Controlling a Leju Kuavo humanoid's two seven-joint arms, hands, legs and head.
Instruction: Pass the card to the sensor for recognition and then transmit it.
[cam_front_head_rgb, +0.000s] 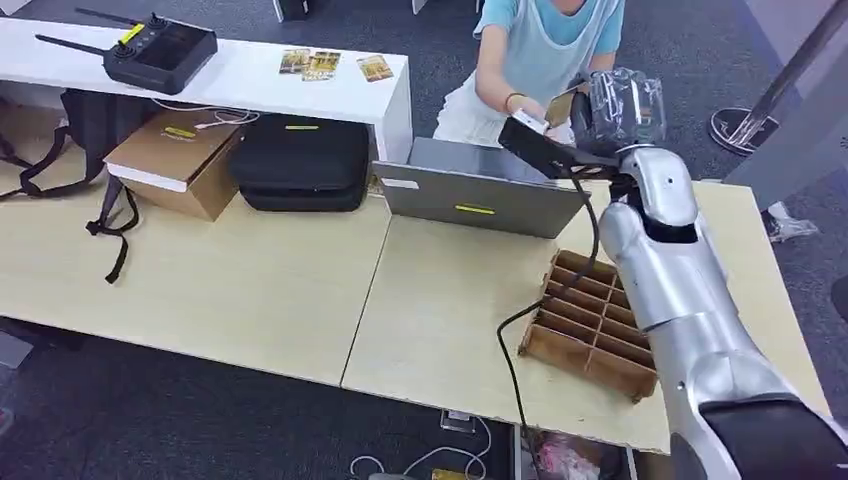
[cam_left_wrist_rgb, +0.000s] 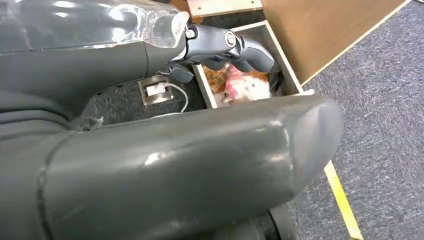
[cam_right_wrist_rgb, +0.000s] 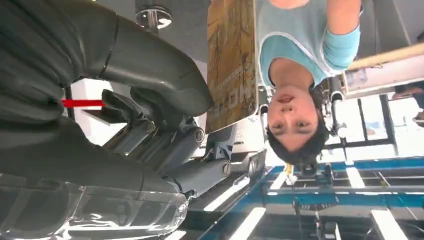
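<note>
The card (cam_right_wrist_rgb: 232, 62) stands pinched between thumb and fingers of the right hand (cam_front_head_rgb: 605, 105), raised past the tabletop's (cam_front_head_rgb: 250, 290) far edge beside the person (cam_front_head_rgb: 540, 50), whose hand (cam_front_head_rgb: 530, 108) reaches toward it. The left hand (cam_left_wrist_rgb: 220, 47) hangs open, holding nothing.

Pale wooden tables (cam_front_head_rgb: 250, 290) stand on grey carpet (cam_front_head_rgb: 130, 410), with a white counter (cam_front_head_rgb: 250, 75) behind them.

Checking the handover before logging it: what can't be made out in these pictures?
- Printed side of the tan card: blurred in the right wrist view, tiny in the head view.
- Right hand: head view hides its fingers' contact.
- Three small cards on the white counter: too small.
- Left hand: thumb blocks the fingers.
</note>
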